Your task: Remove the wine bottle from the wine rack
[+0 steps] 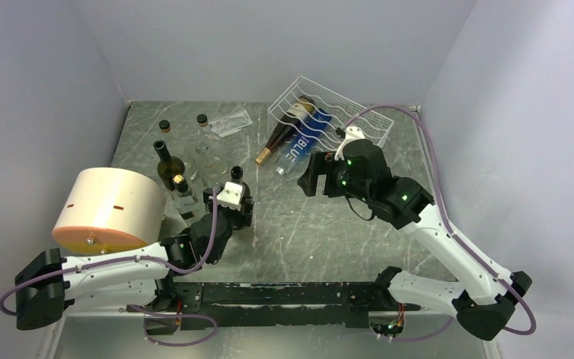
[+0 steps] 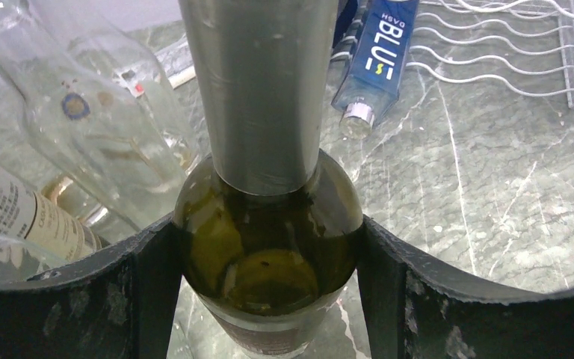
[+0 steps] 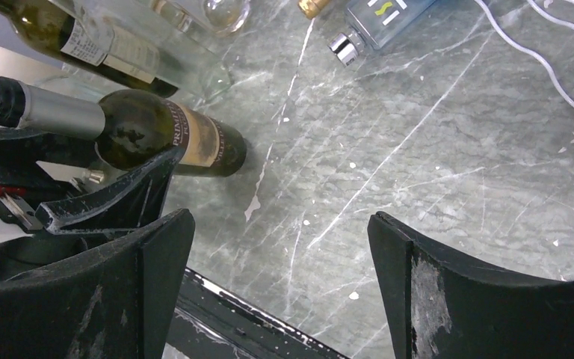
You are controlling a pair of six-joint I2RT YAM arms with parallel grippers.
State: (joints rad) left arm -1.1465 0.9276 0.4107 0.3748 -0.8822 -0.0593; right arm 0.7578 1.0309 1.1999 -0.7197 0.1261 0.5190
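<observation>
The white wire wine rack (image 1: 344,112) stands at the back right. A dark wine bottle with a gold cap (image 1: 288,127) and a blue bottle (image 1: 303,146) lie on it, necks pointing off its front. My left gripper (image 1: 234,206) is shut on the shoulder of another green wine bottle (image 2: 269,247) with a grey foil neck. That bottle stands upright on the table left of centre, away from the rack, and also shows in the right wrist view (image 3: 157,138). My right gripper (image 1: 314,176) is open and empty (image 3: 280,284), above the table just in front of the rack.
A big cream cylinder (image 1: 108,209) is behind the left arm. A dark green bottle (image 1: 168,164), clear bottles (image 1: 203,138) and a small bottle (image 1: 183,191) stand behind the left gripper. A clear packet (image 1: 232,122) lies at the back. Walls close in on three sides.
</observation>
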